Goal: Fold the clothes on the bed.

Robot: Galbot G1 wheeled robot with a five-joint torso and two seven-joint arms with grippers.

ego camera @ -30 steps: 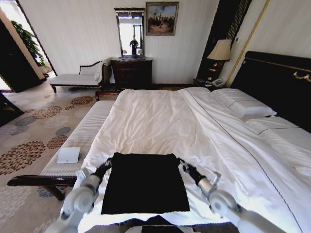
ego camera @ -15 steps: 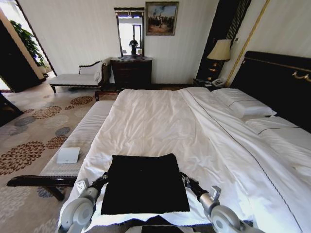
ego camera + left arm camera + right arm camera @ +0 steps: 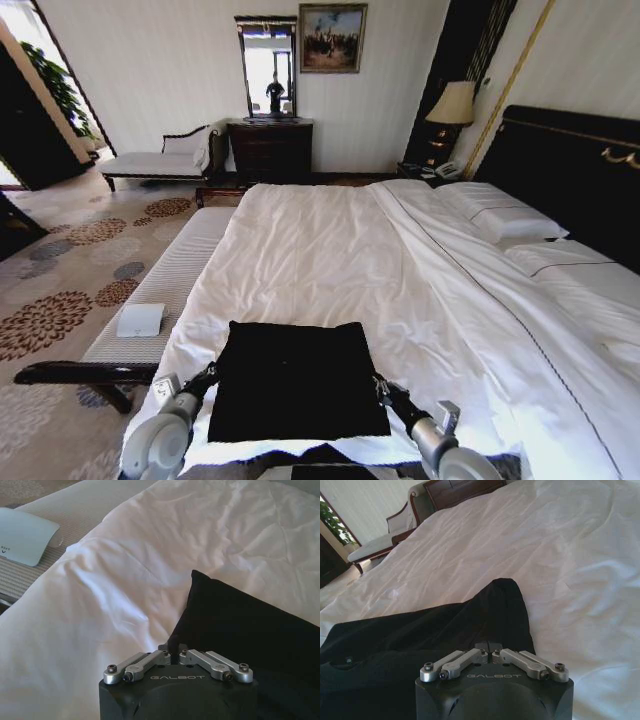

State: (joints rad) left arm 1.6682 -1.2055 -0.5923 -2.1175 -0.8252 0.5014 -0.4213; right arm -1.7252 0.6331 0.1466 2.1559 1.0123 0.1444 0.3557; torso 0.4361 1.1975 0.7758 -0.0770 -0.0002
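Gripping the T-shirt [image 3: 298,378] on the bed [image 3: 330,240], both grippers.

Black T-shirt [image 3: 298,380] on the bed's white duvet [image 3: 330,250]; beige carpet [image 3: 70,260] with brown floral medallions.

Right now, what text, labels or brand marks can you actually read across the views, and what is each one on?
"GALBOT": on the left gripper housing.
"GALBOT": on the right gripper housing.
White card on the bench: small marks at its edge, too small to read.
Black T-shirt: no lettering visible.

Bare duvet [image 3: 330,240] beyond the T-shirt [image 3: 298,378]
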